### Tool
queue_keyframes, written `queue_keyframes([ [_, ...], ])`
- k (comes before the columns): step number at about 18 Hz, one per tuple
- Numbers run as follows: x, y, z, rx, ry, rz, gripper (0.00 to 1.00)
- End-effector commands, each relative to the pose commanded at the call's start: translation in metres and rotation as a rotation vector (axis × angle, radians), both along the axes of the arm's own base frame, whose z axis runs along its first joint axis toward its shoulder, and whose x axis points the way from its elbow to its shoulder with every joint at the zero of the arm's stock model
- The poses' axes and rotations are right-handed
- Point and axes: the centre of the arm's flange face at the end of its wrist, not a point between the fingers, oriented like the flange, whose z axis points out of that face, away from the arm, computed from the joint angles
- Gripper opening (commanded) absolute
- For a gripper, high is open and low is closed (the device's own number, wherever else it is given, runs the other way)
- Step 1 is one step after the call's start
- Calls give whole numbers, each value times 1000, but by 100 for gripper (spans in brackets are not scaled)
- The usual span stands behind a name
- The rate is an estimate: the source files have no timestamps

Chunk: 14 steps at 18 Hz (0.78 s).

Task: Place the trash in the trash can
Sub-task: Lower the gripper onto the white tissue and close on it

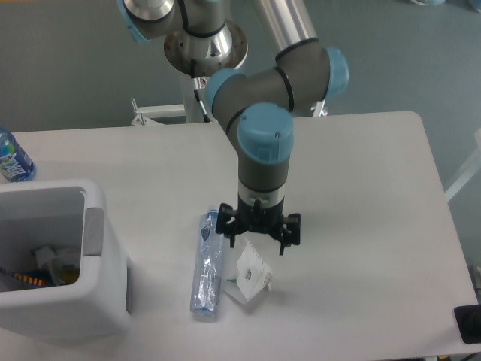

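Not much readable text here. The whole water bottle (13, 158) at the far left edge of the table (376, 188) has a blue label with white lettering, but it's too small and partly cut off by the frame, so I can't make out the brand. The flattened bottle (208, 265) lying in the middle of the table has a bluish label near its cap end, also unreadable.

The gripper (258, 245) hangs pointing down with its fingers spread wide, nothing between them. It sits right over the upper end of the crumpled white paper packet (249, 275), with the left finger just beside the cap end of the flattened bottle. Can't tell if the fingertips are touching the table or the packet.

The packet lies just right of the flattened bottle, near its lower half, and may touch it there.

The trash can (83, 297) is at the lower left, well apart from both pieces and cut off by the left edge. It has a grey panel on the side facing the bottle. Inside there's some stuff already: something white, something yellowish, hard to make out.
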Motion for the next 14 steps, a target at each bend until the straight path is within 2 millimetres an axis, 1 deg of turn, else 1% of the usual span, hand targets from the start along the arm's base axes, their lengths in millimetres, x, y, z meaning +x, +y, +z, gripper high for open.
queue_keyframes([
  [4, -2, 7, -27, -10, -12, -2, 100],
  [5, -3, 9, -31, -13, -16, -3, 100],
  [8, -3, 9, -34, -16, -19, -5, 100],
  [9, -4, 10, -38, -20, -24, -3, 100],
  [11, -8, 13, -37, -20, -16, -2, 100],
  [12, -9, 14, -36, -18, -14, -2, 98],
  [13, -9, 15, -36, -17, -13, -2, 90],
  [14, -9, 15, -36, -17, -13, -2, 72],
])
